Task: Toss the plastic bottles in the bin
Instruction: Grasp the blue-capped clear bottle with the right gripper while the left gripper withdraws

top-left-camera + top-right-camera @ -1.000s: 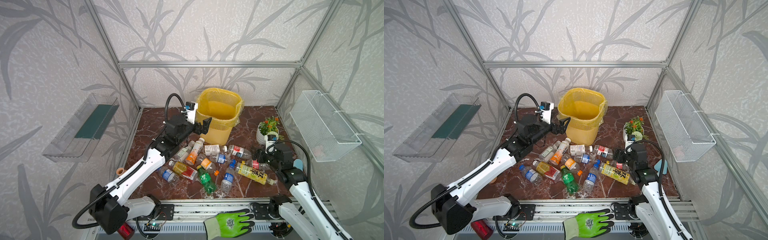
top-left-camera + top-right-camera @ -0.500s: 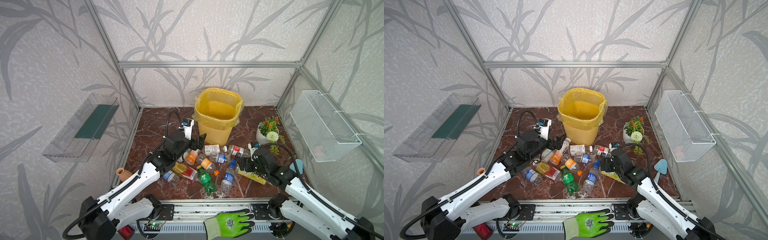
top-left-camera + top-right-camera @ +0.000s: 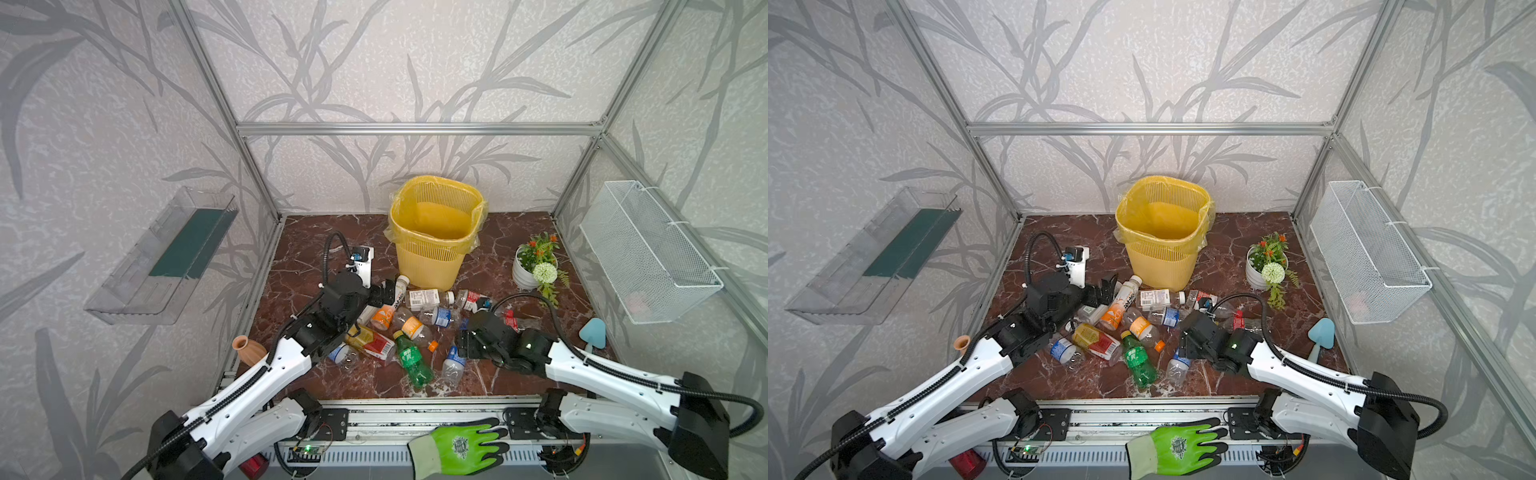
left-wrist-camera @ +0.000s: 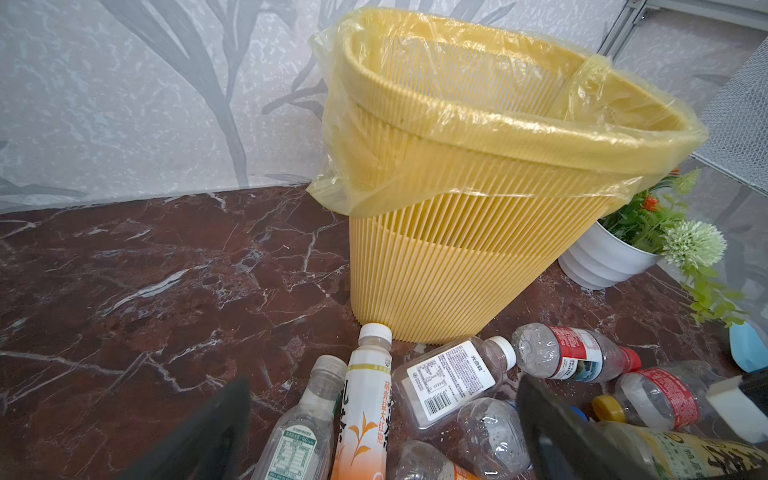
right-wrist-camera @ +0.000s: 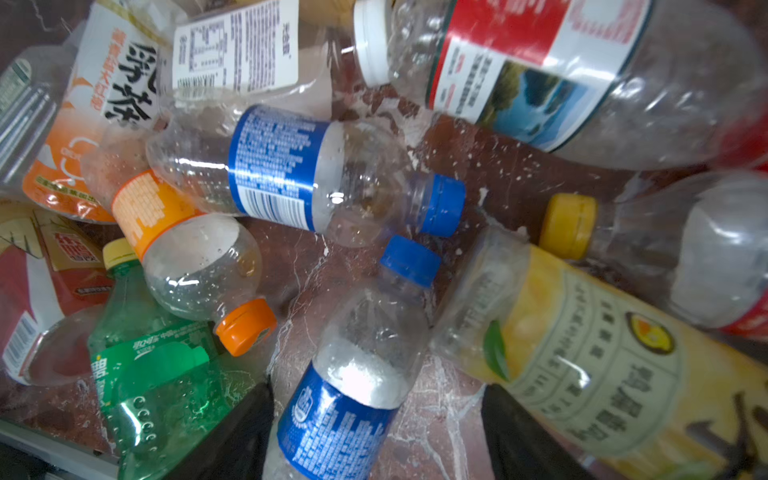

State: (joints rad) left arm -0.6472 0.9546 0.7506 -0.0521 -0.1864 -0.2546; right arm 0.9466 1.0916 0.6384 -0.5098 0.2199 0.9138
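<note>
**Left wrist view: fingers wide over the pile, bin just behind**

My left gripper [image 4: 380, 384] shows at the bottom of this frame, fingers spread wide and holding nothing. A white-and-orange tea bottle [image 4: 365, 411] and a clear bottle [image 4: 303, 440] lie between them. The bin [image 4: 436, 270] stands upright just beyond, filling the upper right, and the tea bottle's cap lies near its base.

In both top views I see the bottles [image 3: 411, 328] scattered on the marble floor [image 3: 316, 249] at lower centre, right in front of the bin.

In the right wrist view my right gripper [image 5: 376, 390] has its fingers parted around a blue-label bottle [image 5: 332, 419] at bottom centre. One finger sits against it, the other stands apart, so nothing is clamped. A yellow-label bottle [image 5: 602, 365] lies just beside that far finger.
</note>
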